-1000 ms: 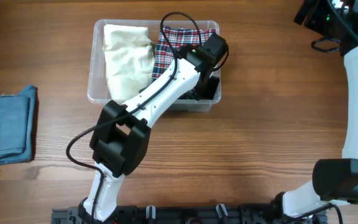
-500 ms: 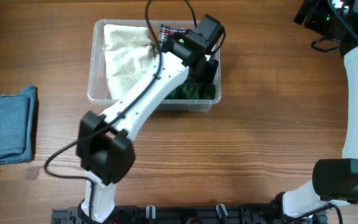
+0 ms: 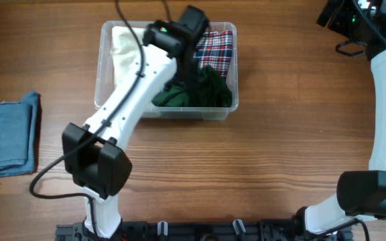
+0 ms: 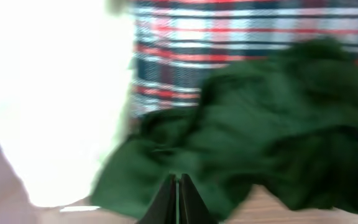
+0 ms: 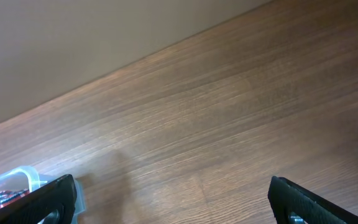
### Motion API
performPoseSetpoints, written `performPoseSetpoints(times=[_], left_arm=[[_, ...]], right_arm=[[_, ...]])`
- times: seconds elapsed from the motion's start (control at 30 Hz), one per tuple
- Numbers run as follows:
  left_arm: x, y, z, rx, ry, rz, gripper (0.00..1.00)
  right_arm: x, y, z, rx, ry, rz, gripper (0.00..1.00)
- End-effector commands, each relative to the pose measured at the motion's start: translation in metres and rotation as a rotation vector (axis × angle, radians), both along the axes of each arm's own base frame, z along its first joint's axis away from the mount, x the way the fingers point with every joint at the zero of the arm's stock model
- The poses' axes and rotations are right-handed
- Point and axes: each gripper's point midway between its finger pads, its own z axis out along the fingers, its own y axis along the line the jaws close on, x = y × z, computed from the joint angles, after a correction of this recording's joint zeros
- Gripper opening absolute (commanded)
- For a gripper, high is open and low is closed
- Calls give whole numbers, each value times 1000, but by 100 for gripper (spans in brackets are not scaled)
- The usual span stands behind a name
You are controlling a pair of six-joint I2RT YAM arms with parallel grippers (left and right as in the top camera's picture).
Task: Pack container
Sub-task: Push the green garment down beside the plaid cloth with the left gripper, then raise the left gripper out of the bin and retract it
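The container (image 3: 99,80) sits toward twelve o'clock on the table (image 3: 280,154), mouth up, its long axis running nine to three. The left arm has swung off its three o'clock half toward the twelve o'clock rim. That uncovers the green cloth (image 3: 210,90), hidden a second ago, at the five o'clock corner. Plaid cloth (image 3: 220,48) lies at one, cream cloth (image 3: 122,60) at nine. The left gripper (image 4: 177,194) is blurred, its tips pressed together and empty. The right gripper (image 5: 176,199) is spread wide over bare wood at two o'clock.

The wooden table (image 3: 280,134) carried the clear container (image 3: 232,107) at the upper middle of the frame and a folded blue cloth (image 3: 5,134) at the left edge, well apart.
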Motion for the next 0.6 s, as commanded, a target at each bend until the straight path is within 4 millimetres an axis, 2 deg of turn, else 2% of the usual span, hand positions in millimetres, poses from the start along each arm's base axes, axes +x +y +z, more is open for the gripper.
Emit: performPoseSetpoints(times=[0.0,0.13,0.33,0.57], left_arm=[[6,33,4,33,-4,145,4],[7,41,-5,45,18,169,4],[6,49,-33,81,77,184,4],[8,44,-53,70,116,185,4]], right_arm=[[0,-2,-2,1,3,-20,99],[0,-2,-2,1,4,-20,100],[0,-2,-2,1,3,-20,100],[0,-2,-2,1,3,-20,99]])
